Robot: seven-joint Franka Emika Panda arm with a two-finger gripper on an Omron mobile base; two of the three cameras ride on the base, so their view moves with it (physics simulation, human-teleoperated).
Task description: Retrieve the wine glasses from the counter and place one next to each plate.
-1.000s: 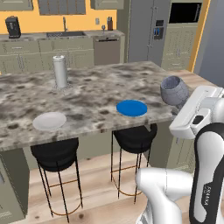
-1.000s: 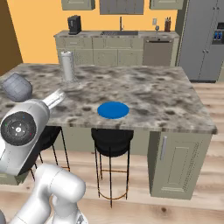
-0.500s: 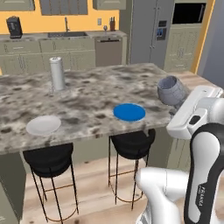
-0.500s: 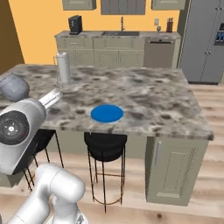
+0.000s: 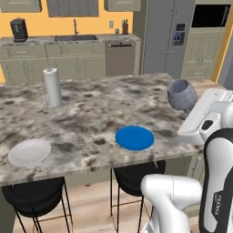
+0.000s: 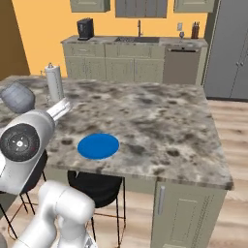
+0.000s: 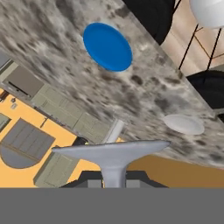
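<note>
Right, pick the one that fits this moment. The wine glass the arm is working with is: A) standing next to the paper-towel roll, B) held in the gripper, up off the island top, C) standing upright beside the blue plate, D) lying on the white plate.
B: the wine glass sits tilted at the end of the arm, above the island top, with its stem running down into the shut gripper; nothing stands beside the blue plate.

Wine glass (image 5: pixel 181 94) is held tilted above the arm's hand. Blue plate (image 5: pixel 134 138) lies below-left of it; white plate (image 5: pixel 29 152) and paper-towel roll (image 5: pixel 52 87) far left.
</note>
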